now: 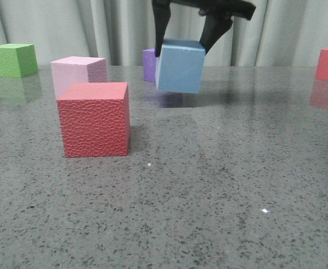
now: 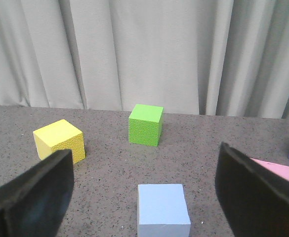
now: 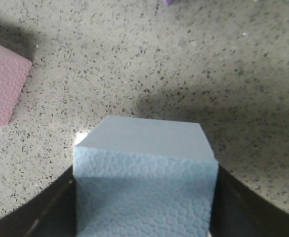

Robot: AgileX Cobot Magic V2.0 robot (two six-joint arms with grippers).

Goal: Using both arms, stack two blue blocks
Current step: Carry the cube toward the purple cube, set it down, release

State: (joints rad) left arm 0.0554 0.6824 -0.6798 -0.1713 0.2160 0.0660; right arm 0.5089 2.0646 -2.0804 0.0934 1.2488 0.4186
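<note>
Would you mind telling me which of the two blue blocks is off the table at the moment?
The blue block clamped in the right hand, hanging above the table. The other blue block sits on the tabletop ahead of and below the left hand's open fingers.

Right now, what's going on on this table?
The right claw is shut on a blue block, holding it in the air above the table. The left claw is open and points out above the second blue block, which sits on the table. Nothing is stacked yet.

A speckled grey stone table (image 1: 208, 185) carries red (image 1: 94, 119), pink (image 1: 78, 70), green (image 1: 14, 59) and purple (image 1: 149, 64) foam cubes.
</note>
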